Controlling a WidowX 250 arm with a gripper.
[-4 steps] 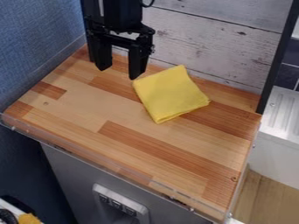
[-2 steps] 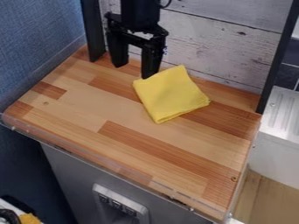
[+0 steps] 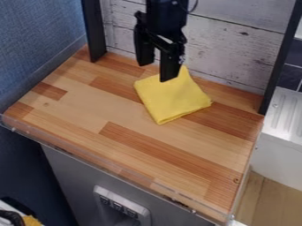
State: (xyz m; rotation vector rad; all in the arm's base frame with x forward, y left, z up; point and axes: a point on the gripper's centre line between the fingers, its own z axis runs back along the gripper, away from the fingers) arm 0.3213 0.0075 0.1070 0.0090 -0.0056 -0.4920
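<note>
My hand [image 3: 156,72]: one, empty, fingers spread, above the far part of the bench [image 3: 82,101]. Yellow cloth [image 3: 175,99]: one, folded, flat, partly behind a fingertip, mostly camera-side of the hand. Step, I judge: approach, ungripped. Next move: I centre over cloth, then lower.

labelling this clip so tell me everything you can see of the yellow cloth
The yellow cloth looks like soft, plain fabric, folded into a rough square with layered edges along its near side. It lies nearly flat, turned at an angle, towards the back of the wooden counter. One finger of the open gripper overlaps its far-left part; whether they touch, I can't tell.
</note>
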